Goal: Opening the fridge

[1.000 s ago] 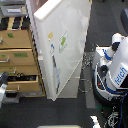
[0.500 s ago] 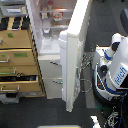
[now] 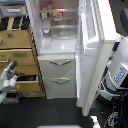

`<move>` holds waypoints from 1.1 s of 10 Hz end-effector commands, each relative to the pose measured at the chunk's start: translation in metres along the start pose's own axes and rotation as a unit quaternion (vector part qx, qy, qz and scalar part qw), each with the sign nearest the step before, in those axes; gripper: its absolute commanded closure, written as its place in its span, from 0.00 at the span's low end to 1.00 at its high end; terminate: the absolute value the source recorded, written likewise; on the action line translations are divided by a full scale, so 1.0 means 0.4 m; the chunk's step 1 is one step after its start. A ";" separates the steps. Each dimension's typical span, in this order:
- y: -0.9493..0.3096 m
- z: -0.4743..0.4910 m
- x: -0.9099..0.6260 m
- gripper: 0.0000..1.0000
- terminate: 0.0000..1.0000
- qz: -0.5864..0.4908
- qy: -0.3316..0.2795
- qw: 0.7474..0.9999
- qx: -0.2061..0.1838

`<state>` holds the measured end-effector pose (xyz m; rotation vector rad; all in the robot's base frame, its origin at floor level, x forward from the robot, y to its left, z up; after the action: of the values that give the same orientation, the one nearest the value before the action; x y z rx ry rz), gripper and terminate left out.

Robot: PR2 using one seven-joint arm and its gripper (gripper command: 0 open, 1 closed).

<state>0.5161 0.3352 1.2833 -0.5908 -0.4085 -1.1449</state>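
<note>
The tall white fridge (image 3: pixel 57 72) stands in the middle of the exterior view. Its large upper door (image 3: pixel 95 50) is swung wide open toward the exterior view's right, with its inner side showing. The lit inside (image 3: pixel 57 22) shows shelves with a few items. Both lower drawers are shut, each with a curved silver handle (image 3: pixel 60 62). The door's sticker is hidden. The working gripper sits at the lower left, away from the fridge.
A tan wooden drawer cabinet (image 3: pixel 17 55) stands right against the fridge on the exterior view's left. The white-and-blue robot body (image 3: pixel 115 75) stands at the right, behind the open door. Dark floor lies in front.
The upper door has swung from half open, past edge-on, to wide open on the right. The shelves inside are now in full view. The grey arm end at lower left has moved further into view.
</note>
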 end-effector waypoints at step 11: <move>-1.305 -1.469 1.753 0.00 0.00 -0.218 0.209 0.952 0.038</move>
<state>0.7500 -0.0894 1.0362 -0.0002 0.0368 -0.9188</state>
